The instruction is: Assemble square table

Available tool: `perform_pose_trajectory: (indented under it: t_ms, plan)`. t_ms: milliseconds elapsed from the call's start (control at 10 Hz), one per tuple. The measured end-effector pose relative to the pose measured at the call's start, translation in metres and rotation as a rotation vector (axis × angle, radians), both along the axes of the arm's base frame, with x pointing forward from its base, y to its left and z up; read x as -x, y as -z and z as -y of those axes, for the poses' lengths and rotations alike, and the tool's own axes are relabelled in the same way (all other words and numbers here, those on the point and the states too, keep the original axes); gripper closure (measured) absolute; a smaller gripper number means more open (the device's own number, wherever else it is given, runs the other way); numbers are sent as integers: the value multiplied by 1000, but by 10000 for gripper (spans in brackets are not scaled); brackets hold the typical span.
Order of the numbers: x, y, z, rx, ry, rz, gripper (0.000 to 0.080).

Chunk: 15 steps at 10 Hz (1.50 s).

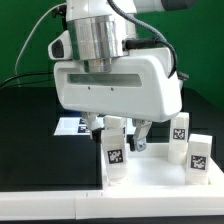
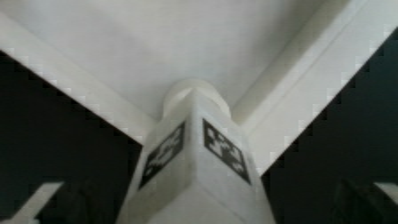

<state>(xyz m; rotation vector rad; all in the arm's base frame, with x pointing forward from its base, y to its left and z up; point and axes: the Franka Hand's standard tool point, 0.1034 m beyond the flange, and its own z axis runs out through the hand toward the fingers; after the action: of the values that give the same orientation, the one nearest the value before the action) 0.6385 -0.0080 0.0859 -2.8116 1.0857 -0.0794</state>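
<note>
The counter (image 1: 30, 140) is black, with a green wall (image 1: 25, 25) behind it and dark cables hanging across that wall at the exterior view's left. On the counter lies the white slab (image 1: 160, 178), its front edge running along the lower part of the exterior view and its right end cut off by the frame. Four white legs stand upright on it, with black-and-white tags: the near leg (image 1: 115, 158) at the slab's front corner, another mostly hidden behind it, the far leg (image 1: 181, 128) towards the back edge, and the side leg (image 1: 200, 158) by the cut-off right end. Behind the slab, a marker board (image 1: 70, 125) lies flat, mostly hidden by the arm. The gripper (image 1: 116, 128) hangs directly over the near leg; its large white body blocks much of the scene. The jaws stand wide apart, one on either side of the leg's top, and seem clear of it. In the wrist view the near leg (image 2: 199, 150) rises from the slab's corner, tags on two faces, blurred; the dark finger tips (image 2: 54, 205) show only at the picture's corners.
</note>
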Motion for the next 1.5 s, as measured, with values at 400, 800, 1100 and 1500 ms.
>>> perform_pose_trajectory:
  t_ms: [400, 800, 1100, 1500]
  plan:
    - [0, 3, -11, 52, -372, 25, 151]
    - [1, 4, -7, 37, -165, 4, 504]
    - [4, 6, -8, -8, 321, -34, 506]
    - [3, 7, -11, -94, 719, -87, 508]
